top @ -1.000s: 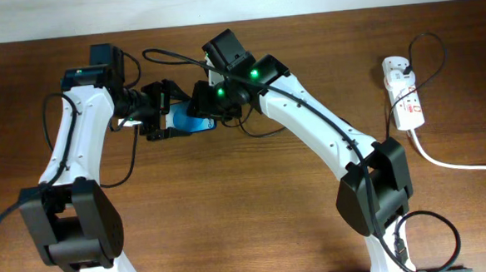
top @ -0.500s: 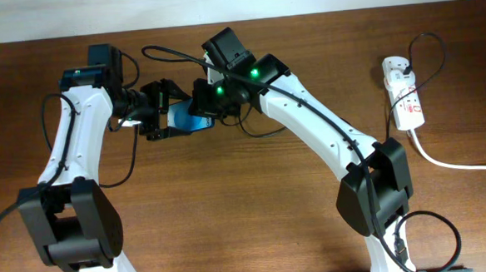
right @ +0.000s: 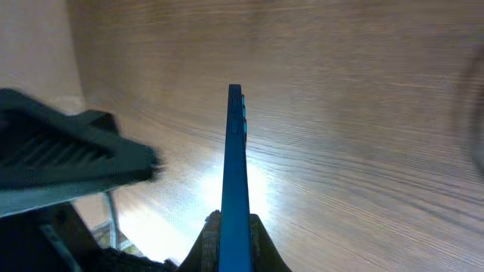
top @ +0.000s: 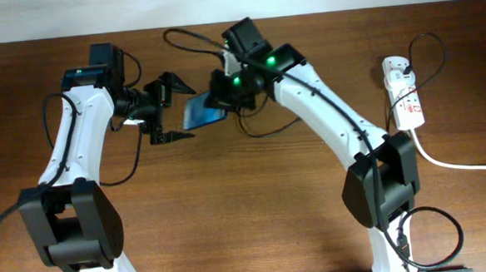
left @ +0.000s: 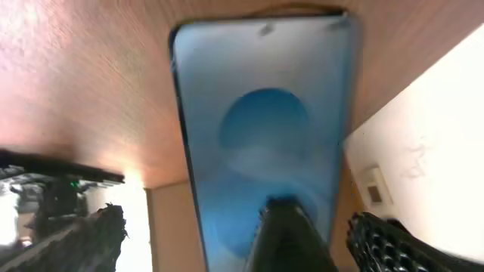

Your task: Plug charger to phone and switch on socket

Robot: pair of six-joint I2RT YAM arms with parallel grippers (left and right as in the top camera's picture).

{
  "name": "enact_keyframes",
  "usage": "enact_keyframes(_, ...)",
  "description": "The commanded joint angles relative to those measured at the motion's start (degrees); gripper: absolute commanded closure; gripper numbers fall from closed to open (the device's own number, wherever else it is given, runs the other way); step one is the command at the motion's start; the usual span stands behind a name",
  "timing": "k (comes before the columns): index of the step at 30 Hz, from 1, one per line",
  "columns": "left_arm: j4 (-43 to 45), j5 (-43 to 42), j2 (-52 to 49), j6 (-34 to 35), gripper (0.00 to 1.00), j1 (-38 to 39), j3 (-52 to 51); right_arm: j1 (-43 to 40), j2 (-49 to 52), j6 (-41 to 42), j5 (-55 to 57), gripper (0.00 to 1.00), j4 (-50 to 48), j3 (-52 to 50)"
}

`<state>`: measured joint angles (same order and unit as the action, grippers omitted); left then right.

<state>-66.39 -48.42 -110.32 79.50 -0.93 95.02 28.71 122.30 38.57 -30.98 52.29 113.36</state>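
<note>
The right end effector [top: 219, 106] grips the slim, blue-screened smartphone [top: 202, 114]. The phone's long axis points at the nearby left end effector [top: 175, 108], whose jaws stand wide open.

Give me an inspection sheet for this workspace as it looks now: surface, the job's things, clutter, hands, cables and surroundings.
Surface: brown wood-grain table.
Job's things: phone with a blue screen, held on edge; socket lying near the table's right edge; charger seen as a thin black cable looping beside the socket, connector tip not seen.
Clutter: nothing seen.
Hands: left hand open, facing the phone's end; right hand shut on the phone.
Cables: thick white cord runs from the socket off the right side; black leads hang along both arms.
Surroundings: pale wall beyond the table's far edge.
</note>
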Motion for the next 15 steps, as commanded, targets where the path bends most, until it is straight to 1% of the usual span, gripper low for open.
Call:
enact_keyframes(1,0.0,0.2,1.4,-13.8,0.00,0.0,0.4,-4.0,-5.4,-5.5,-1.8,0.96,3.7,0.5)
enact_keyframes(2,0.0,0.2,1.4,-17.8,0.00,0.0,0.4,-5.3,-6.9,-6.9,-1.8,0.96,5.2,0.5)
enact_keyframes(3,1.0,0.2,1.4,-23.6,0.00,0.0,0.4,-6.9,-9.1,-8.3,-2.5,0.96,7.0,0.5)
enact_keyframes(5,2.5,0.2,1.4,-33.1,0.00,0.0,0.4,-9.2,-13.7,-11.5,-4.2,0.96,8.9,0.5)
enact_keyframes(8,2.5,-0.3,1.4,-43.5,0.00,0.0,0.4,-11.6,-21.4,-16.2,-3.8,0.96,14.8,0.5)
enact_keyframes(10,2.5,-0.3,1.4,-47.8,0.03,0.0,0.4,-12.7,-25.3,-18.4,-2.9,0.96,18.8,0.5)
enact_keyframes(11,2.5,-0.2,1.4,-48.8,0.05,0.0,0.4,-13.2,-27.4,-19.6,-2.8,0.96,20.3,0.0)
enact_keyframes(12,2.9,-0.2,1.4,-51.1,0.07,0.0,0.4,-13.8,-30.9,-20.0,-2.6,0.96,20.8,-2.4)
enact_keyframes(13,3.4,-0.2,1.4,-54.3,0.06,0.0,0.4,-14.3,-34.3,-19.9,-2.2,0.96,19.6,-6.1)
enact_keyframes(15,3.4,-0.2,1.4,-56.6,0.02,0.0,0.4,-15.7,-41.7,-17.9,-2.2,0.96,14.0,-16.6)
